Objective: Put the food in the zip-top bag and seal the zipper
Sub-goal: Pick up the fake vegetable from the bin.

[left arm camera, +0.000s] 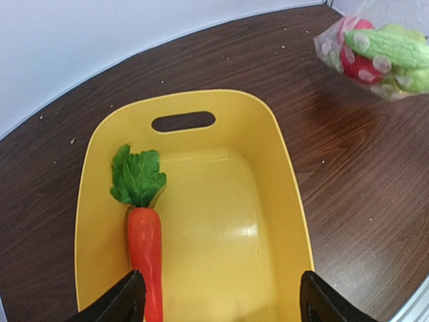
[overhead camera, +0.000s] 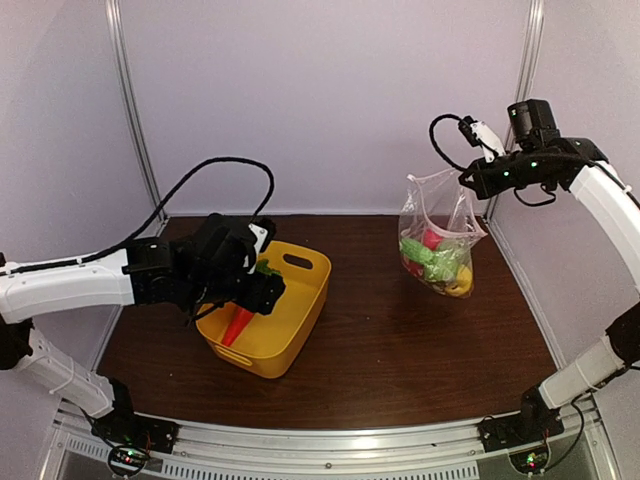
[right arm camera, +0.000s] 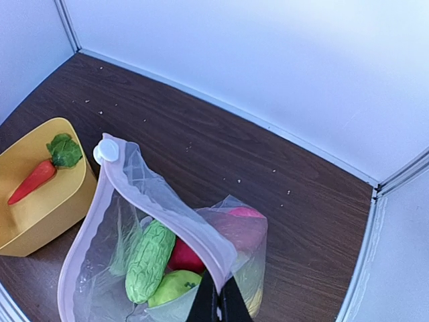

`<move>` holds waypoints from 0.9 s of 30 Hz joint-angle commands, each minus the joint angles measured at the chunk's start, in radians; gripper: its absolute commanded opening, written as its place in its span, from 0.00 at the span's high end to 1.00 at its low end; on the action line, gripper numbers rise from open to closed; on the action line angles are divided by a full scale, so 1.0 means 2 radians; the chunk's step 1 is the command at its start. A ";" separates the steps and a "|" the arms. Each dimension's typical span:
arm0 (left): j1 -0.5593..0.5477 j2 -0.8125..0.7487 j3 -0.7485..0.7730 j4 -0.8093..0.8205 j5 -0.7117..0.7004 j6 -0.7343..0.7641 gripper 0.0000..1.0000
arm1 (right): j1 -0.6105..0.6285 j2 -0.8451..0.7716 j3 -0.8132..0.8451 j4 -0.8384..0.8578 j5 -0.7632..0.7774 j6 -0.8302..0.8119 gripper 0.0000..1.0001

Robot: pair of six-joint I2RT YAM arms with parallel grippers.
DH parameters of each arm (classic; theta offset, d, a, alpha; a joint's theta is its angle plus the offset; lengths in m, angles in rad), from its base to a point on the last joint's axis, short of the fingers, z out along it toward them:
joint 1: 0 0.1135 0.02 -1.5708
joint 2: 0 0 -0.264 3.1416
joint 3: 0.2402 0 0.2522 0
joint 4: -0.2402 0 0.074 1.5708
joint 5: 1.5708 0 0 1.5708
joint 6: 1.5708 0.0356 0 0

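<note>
Now the brown surface (overhead camera: 400, 340) carries two things in the top view: the yellow tub (overhead camera: 300, 300) at about 8 o'clock from its middle, and the bag (overhead camera: 440, 245) at about 2 o'clock, hanging with its bottom near or on the wood.

The bag holds most of the food: a cucumber (right arm camera: 149, 261), something red (right arm camera: 184, 258) and other green and yellow pieces low inside. Its mouth gapes wide.

The left tool (left arm camera: 218, 298) hovers over the tub, fingers spread and empty. The right tool (right arm camera: 216, 305) is pressed together on the bag's mouth edge, holding it up.

One carrot (left arm camera: 144, 241) lies in the tub along its 9 o'clock wall in the left wrist view, leaves toward 12 o'clock, its tip just beside the left finger.

The zipper (right arm camera: 161, 201) runs unsealed along the open mouth, with a small white slider (right arm camera: 106, 150) at its far end.

The step in hand looks like fetching the last item. The next move calls for shifting the left tool toward 9 o'clock so its fingers straddle the carrot, lowering, closing, then carrying it toward 2 o'clock into the open mouth. Sealing comes afterwards.
</note>
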 commanded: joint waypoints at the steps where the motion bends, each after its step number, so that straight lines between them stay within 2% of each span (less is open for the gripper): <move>1: 0.000 -0.036 -0.048 0.010 -0.016 -0.026 0.20 | -0.002 -0.001 0.026 0.009 0.046 -0.013 1.00; 7: 0.008 -0.038 -0.078 0.021 -0.017 -0.029 0.20 | 0.025 -0.005 -0.084 0.039 -0.011 -0.021 1.00; 13: 0.033 0.012 -0.038 0.002 0.028 0.005 0.24 | 0.041 -0.011 -0.166 0.069 -0.168 -0.018 1.00; 17: 0.038 0.044 -0.005 -0.035 0.025 0.029 0.23 | 0.040 -0.016 -0.203 0.109 -0.194 -0.012 1.00; 23: 0.066 0.037 -0.008 -0.038 0.042 0.049 0.22 | 0.041 -0.013 -0.220 0.144 -0.221 -0.015 1.00; 24: 0.072 0.036 -0.009 -0.038 0.046 0.054 0.23 | 0.041 -0.017 -0.227 0.155 -0.224 -0.016 1.00; 27: 0.087 0.042 -0.008 -0.041 0.066 0.065 0.38 | 0.040 -0.034 -0.252 0.197 -0.215 -0.003 1.00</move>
